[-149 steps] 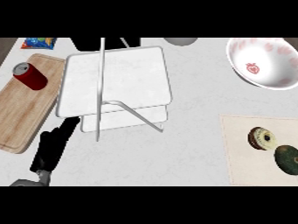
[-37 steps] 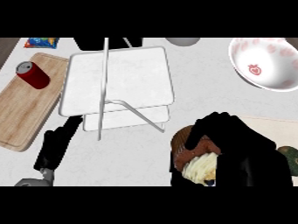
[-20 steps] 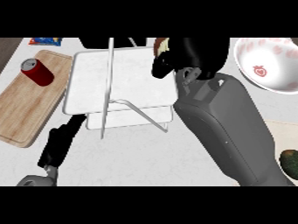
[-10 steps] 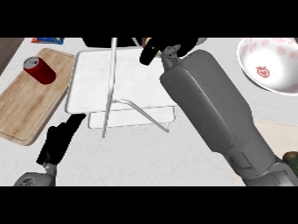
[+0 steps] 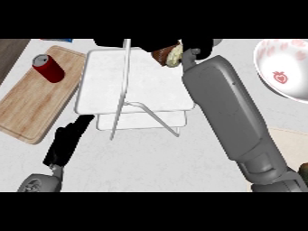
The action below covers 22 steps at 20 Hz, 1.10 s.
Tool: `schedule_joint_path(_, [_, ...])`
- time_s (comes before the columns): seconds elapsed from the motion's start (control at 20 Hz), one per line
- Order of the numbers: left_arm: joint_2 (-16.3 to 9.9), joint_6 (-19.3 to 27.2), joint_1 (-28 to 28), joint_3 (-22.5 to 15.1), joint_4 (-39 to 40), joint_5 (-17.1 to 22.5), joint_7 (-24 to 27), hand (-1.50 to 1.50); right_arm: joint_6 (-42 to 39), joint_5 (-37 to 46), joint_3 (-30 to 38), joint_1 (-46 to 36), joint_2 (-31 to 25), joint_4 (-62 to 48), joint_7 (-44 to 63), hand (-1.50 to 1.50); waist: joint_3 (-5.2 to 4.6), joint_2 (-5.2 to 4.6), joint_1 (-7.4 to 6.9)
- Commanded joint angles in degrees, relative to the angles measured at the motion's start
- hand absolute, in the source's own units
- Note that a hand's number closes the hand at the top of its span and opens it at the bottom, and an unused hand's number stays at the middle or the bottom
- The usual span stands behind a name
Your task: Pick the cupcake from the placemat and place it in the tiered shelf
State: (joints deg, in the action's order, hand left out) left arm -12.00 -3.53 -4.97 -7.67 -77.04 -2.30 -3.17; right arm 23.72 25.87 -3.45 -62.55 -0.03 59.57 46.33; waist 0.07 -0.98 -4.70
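While the left robot hand rests open, the right robot hand has let go of the round cupcake on the flat white shelf.

A wooden cutting board lies on the pale counter, slanting from its upper right corner to its lower left. A red can stands on the board's upper end. Well to the board's right, at the counter's far right side, sits a white bowl patterned with pink marks and a red strawberry inside. Above the board's top corner, a sliver of a blue object shows, too little to identify.
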Motion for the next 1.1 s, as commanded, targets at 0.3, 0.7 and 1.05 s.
schedule_joint_path(0.3, [0.61, 1.54, 2.41, 1.73, 0.42, 0.22, 0.58, 0.00, 24.81, -1.13, 1.79, -0.21, -0.18, -0.35, -9.93, -1.50, -0.08, 0.93, 3.92])
schedule_joint_path(0.7, [-0.12, 2.45, 5.81, 3.16, -1.66, 0.51, 0.25, 0.00, 26.94, 7.50, 5.20, 10.96, -8.38, 13.71, 0.66, -1.50, -0.07, 2.30, 7.74])
schedule_joint_path(1.05, [-0.25, 1.63, 5.81, 4.16, -0.80, 1.32, 0.46, 0.00, 13.10, 3.79, 5.52, 31.06, -17.73, 42.12, 5.85, -1.50, -0.08, 1.98, 8.31])
